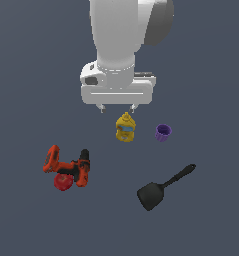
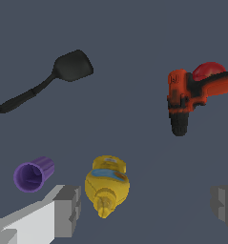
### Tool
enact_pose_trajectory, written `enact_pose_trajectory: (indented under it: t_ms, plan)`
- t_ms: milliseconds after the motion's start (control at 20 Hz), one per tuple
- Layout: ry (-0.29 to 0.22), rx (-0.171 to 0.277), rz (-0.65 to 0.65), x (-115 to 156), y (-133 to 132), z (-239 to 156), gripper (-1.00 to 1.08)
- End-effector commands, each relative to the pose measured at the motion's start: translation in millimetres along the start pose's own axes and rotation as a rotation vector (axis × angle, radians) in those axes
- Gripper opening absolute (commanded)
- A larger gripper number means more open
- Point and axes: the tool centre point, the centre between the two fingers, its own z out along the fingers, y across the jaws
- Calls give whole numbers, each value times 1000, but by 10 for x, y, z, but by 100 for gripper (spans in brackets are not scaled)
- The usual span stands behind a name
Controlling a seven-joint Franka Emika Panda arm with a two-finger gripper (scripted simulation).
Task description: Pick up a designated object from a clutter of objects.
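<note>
Exterior view: gripper (image 1: 117,107) jaws are spread apart, grasping nothing, above the yellow bottle (image 1: 125,127). Purple cup (image 1: 163,132) lies beside the bottle. Black spatula (image 1: 162,189) lies flat, well apart, untouched. Power drill (image 1: 68,167) touches the red ball (image 1: 63,182).

White, rounded arm (image 1: 123,30) — small grey, seemingly blocky jaws.

A flat, matte slate-blue ground (image 1: 31,225) fills both views from edge to edge, with no seam, wall or furniture showing on it. Its tone is nearly uniform, slightly darker toward the corners of the exterior view. The light is soft and even, and casts only faint shadows on the ground.
</note>
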Motion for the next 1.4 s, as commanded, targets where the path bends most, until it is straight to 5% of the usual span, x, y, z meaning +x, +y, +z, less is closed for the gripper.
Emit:
enact_pose_trajectory:
  t_ms: [0, 500, 1350]
  plan:
    - [0, 0, 0, 0, 0, 0, 100]
    - [25, -14, -2, 17, 260, -107, 100]
    - [27, -15, 112, 300, 18, 87, 100]
